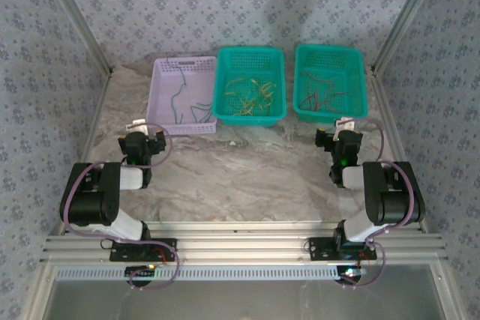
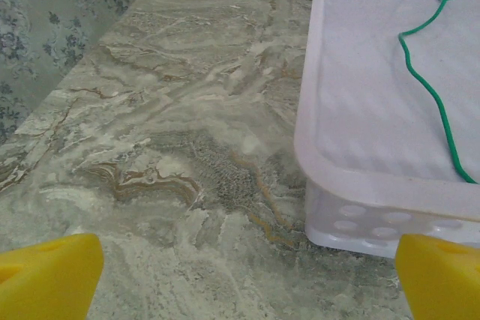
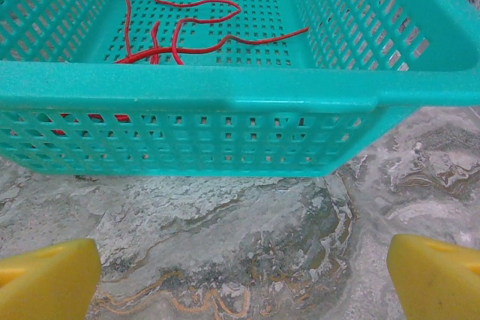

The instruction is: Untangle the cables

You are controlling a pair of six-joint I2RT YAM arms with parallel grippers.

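Note:
Green cables lie in the lilac basket at the back left; one green strand shows in the left wrist view. Yellow cables lie in the middle teal basket. Red cables lie in the right teal basket, also seen as red cables in the right wrist view. My left gripper stands open over bare marble just short of the lilac basket's near corner. My right gripper stands open in front of the right teal basket's near wall. Nothing lies between either pair of yellow fingers.
The marble table stretches between the arms and the baskets. Patterned walls and metal frame posts close in the sides and back. The three baskets stand side by side along the far edge.

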